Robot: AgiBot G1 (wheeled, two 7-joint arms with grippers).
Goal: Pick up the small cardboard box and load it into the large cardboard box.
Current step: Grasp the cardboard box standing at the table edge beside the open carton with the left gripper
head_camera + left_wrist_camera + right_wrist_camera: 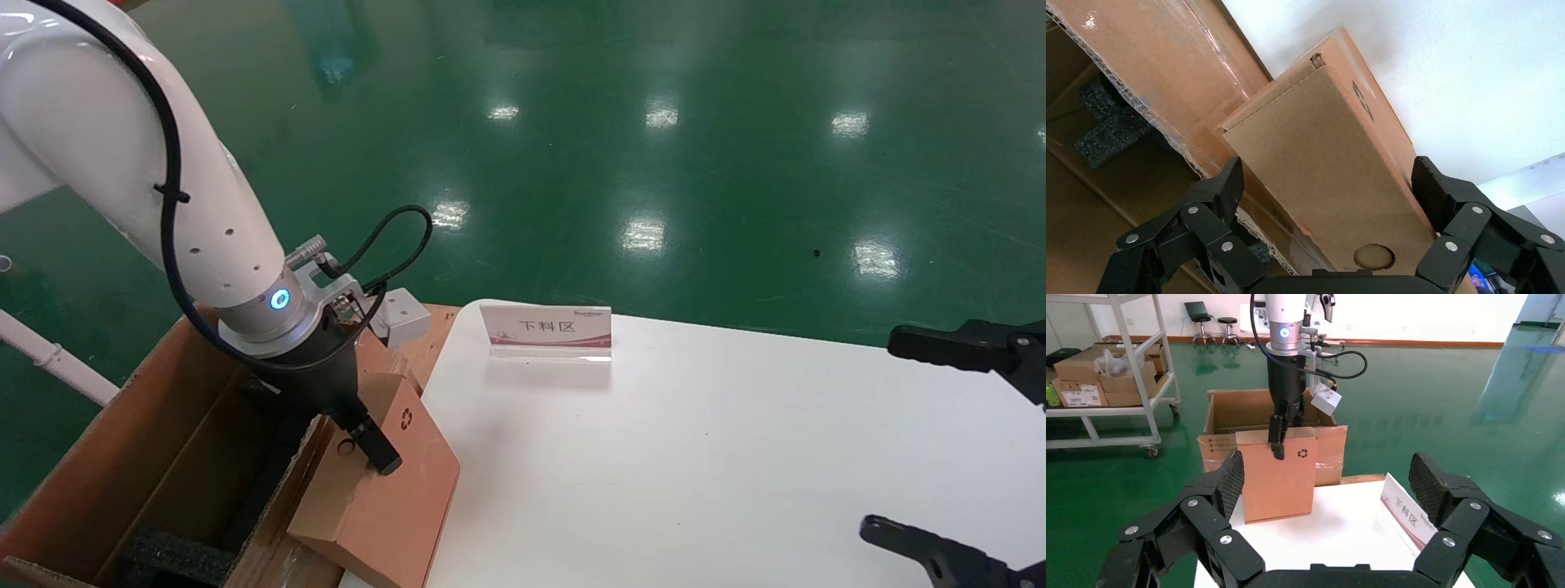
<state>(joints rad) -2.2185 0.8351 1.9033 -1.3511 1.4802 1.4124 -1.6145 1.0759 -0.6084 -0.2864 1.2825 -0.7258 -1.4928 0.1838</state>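
Brown small box (384, 490) leaning tilted against big carton (122, 457); left claw (359, 437) open at its top edge; right claw (1327, 484) hovering wide over white table (695, 457).

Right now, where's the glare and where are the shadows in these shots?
Head view: ceiling lights glint off the green floor; the sign throws a soft shadow on the table. Left wrist view: glare streaks the tape on the large box, whose inside is dark. Right wrist view: evenly lit, with a sheen on the floor.
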